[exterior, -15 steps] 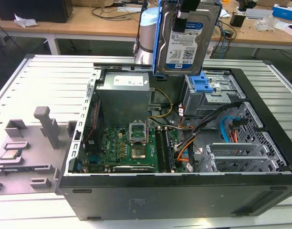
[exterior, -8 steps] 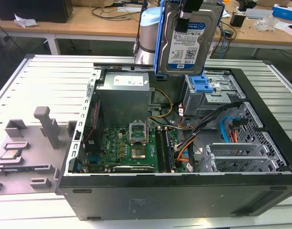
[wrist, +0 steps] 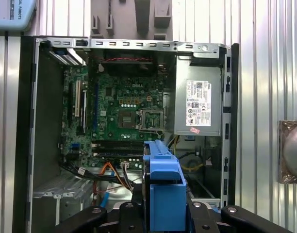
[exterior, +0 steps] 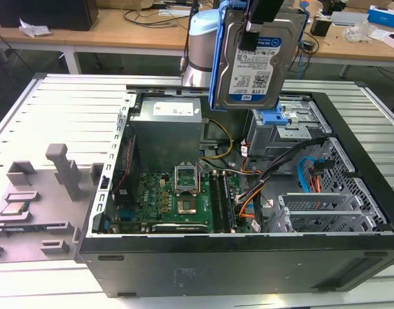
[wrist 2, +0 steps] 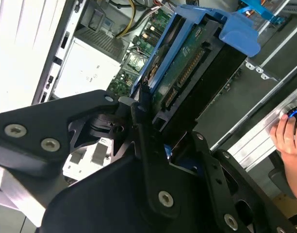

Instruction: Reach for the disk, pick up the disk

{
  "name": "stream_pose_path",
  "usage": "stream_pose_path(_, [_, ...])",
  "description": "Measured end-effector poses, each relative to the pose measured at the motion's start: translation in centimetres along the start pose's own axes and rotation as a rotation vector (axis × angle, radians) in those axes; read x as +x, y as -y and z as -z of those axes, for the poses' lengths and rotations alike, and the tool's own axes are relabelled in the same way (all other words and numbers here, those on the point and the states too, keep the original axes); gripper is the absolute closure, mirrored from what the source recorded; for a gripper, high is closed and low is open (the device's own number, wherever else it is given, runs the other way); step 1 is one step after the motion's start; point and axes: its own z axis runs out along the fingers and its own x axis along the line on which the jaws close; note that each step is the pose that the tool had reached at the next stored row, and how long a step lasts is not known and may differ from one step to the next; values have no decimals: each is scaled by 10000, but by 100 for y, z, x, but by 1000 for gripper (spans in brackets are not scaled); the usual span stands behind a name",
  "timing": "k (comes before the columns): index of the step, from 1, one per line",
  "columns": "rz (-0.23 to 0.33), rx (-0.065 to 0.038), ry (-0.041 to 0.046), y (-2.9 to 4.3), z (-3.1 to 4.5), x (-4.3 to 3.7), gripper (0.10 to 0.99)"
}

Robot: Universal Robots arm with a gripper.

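Note:
The disk, a silver hard drive with a blue-and-white label in a blue carrier frame, hangs upright in the air above the open computer case. My gripper comes down from above and is shut on the disk's upper part. In the second wrist view the disk runs edge-on away from the black fingers, green circuit board showing. In the first wrist view the blue carrier of the disk stands between the gripper's black links, over the case interior.
Inside the case are the grey power-supply box, the motherboard and the blue-latched drive cage under the disk. Grey fixtures sit on the table at the exterior view's left. A person's hand rests near the case.

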Motion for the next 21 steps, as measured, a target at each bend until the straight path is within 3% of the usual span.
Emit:
stream_pose_path(5, [0,-1,0,-1,-1,96,722])
stream_pose_path(13, [0,0,0,-3,-2,342,722])
stream_pose_path(21, [0,0,0,-4,-3,528,722])
